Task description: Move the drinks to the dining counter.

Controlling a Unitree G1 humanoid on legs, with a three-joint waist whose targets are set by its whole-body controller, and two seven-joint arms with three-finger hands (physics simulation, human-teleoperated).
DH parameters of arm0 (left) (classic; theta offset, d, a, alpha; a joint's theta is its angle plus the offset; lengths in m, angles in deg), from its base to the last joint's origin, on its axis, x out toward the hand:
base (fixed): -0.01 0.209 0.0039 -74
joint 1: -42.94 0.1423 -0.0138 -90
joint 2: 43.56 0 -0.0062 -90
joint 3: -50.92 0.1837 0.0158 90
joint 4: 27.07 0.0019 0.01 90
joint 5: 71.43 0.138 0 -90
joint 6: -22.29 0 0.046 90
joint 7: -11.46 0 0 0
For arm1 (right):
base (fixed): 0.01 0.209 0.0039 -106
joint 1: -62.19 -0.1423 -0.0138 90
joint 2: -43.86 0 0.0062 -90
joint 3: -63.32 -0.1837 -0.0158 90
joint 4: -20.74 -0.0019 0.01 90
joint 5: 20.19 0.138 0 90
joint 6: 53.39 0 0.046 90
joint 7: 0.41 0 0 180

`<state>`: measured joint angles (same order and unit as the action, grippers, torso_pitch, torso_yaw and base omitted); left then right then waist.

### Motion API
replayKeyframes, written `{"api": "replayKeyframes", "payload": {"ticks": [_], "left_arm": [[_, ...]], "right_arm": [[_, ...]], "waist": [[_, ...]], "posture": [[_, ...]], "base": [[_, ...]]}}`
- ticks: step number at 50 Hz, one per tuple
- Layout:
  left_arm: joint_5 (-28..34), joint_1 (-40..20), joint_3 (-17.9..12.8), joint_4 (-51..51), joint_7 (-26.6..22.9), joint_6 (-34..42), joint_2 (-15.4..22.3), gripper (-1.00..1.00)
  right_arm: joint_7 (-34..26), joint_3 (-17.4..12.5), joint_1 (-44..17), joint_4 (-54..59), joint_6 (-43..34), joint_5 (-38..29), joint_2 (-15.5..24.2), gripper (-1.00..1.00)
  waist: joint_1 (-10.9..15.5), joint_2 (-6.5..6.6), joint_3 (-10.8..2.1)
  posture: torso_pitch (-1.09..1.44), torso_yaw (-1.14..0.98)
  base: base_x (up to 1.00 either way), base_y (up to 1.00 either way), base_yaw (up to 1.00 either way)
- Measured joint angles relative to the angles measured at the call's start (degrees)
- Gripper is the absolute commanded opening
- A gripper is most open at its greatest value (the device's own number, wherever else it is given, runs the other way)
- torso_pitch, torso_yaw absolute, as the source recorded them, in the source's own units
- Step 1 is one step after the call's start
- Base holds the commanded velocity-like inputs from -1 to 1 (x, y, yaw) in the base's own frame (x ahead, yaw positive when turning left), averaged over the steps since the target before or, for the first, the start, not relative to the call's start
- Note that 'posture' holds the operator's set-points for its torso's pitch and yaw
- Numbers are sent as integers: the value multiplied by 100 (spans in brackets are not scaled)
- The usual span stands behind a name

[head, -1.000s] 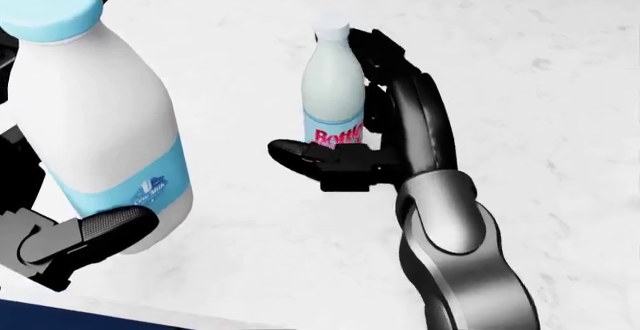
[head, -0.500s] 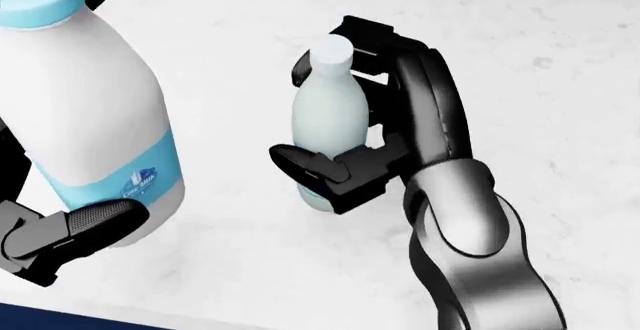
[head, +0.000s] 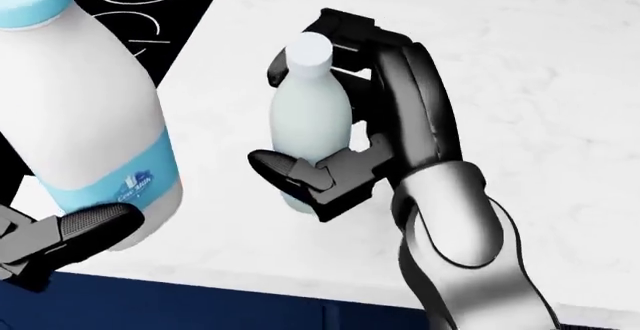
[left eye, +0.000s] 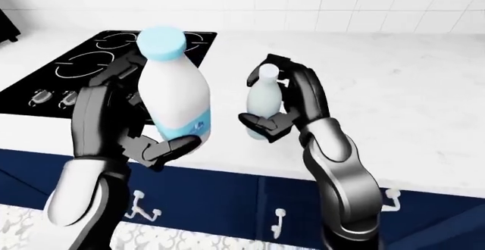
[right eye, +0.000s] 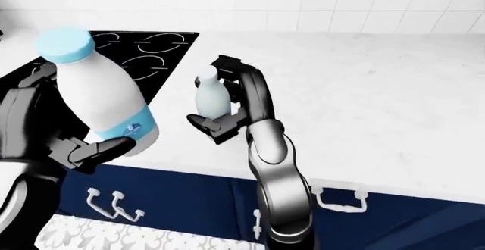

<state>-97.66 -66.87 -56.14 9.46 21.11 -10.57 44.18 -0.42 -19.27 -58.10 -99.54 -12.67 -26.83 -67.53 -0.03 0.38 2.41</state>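
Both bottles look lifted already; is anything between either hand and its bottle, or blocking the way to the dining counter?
Nothing between them: the left hand grips the large milk bottle, the right hand the small bottle. The dining counter is not in view, so that path cannot be judged.

A black stove [left eye: 91, 68] sits left of the white marble counter [left eye: 394, 91] — navy cabinets [left eye: 227, 199] below, white tiled wall [left eye: 303, 0] above.

A white marbled stone worktop [left eye: 409, 102] is running beneath a white tiled wall [left eye: 318, 0]. A flat black glass stove [left eye: 91, 68] is sitting at its left, and navy blue cabinet doors [right eye: 182, 204] with white handles [right eye: 337, 200] are showing below.
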Motion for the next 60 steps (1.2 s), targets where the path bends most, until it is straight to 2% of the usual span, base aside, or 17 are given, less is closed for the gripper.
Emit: {"api": "replayKeyframes", "payload": {"ticks": [1, 4, 5, 14, 19, 20, 23, 28, 31, 34, 37, 39, 42, 44, 54, 57, 60], "left_arm": [[-9, -13, 78, 53, -21, -13, -29, -100], [-4, 48, 142, 128, -63, 17, -16, -100], [15, 34, 111, 118, -60, 8, -6, -100], [113, 35, 56, 36, -38, -85, -24, -100], [166, 55, 115, 66, -80, -157, -49, -100], [168, 78, 157, 83, -99, -165, -87, -100], [150, 145, 222, 134, -153, -58, -105, -100], [179, 43, 114, -25, -139, -119, -78, -100], [254, 127, 52, 132, -108, -84, -75, -100], [298, 91, 91, 112, -96, -70, -85, -100], [267, 28, 114, 0, -118, -97, -83, -100], [250, -27, 142, -11, -132, -124, -89, -100], [184, 76, 243, 23, -172, -19, -144, -100], [182, 70, 191, 31, -177, 13, -123, -100], [217, 75, 190, 6, -209, -147, -125, -100], [287, 178, 86, 93, -185, -147, -108, -100], [363, 166, 89, 153, -160, -144, -116, -100]], "right_arm": [[12, -37, 57, -83, 58, -42, 45, -100], [18, -101, 120, -13, 160, -169, 55, -100], [9, -95, 112, 29, 176, -186, 42, -100], [-220, 71, 131, -23, 225, -53, 3, -100], [-203, -23, 124, -44, 235, -98, 35, -100], [-189, -64, 161, -55, 250, -113, 55, -100], [-138, -156, 267, 35, 179, -173, 72, -100], [-71, -179, 139, 0, 242, -169, 51, -100], [-117, 15, 192, 135, 198, -78, 3, -100], [-173, 63, 192, 102, 127, -4, 12, -100], [-149, -8, 128, -37, 162, -7, 20, -100], [-115, -78, 79, -119, 207, -30, 46, -100], [-52, -206, 191, -89, 202, -102, 95, -100], [-21, -197, 176, -30, 151, -136, 88, -100], [-43, -125, 174, 27, 213, -111, 65, -100], [-79, 21, 232, 71, 219, -72, 4, -100], [-152, 89, 228, 130, 164, -2, 2, -100]], "waist": [[10, 15, 22], [126, 265, -60], [162, 277, -69], [233, 64, -69], [123, -174, -137], [61, -110, -109], [59, -103, -116], [125, 363, 50], [307, 417, 20], [312, 186, -46], [207, -163, 99], [38, -441, 67], [44, -444, 37], [83, -358, -14], [33, 551, -33], [228, 458, -61], [294, 240, -111]], "posture": [[0, 0], [0, 0], [0, 0], [0, 0], [0, 0], [0, 0], [0, 0], [0, 0], [0, 0], [0, 0], [0, 0], [0, 0], [0, 0], [0, 0], [0, 0], [0, 0], [0, 0]], "base": [[-9, 0, 100], [-5, 0, 100], [-7, 0, 100], [-5, 0, 100], [-5, 0, 100], [-5, 0, 100], [-5, 0, 100], [-5, 0, 100], [-5, 0, 100], [-4, 0, 100], [-3, 0, 100], [-2, 0, 100], [-2, 0, 100], [-2, 0, 100], [-1, 0, 100], [0, 0, 100], [0, 0, 100]]}}
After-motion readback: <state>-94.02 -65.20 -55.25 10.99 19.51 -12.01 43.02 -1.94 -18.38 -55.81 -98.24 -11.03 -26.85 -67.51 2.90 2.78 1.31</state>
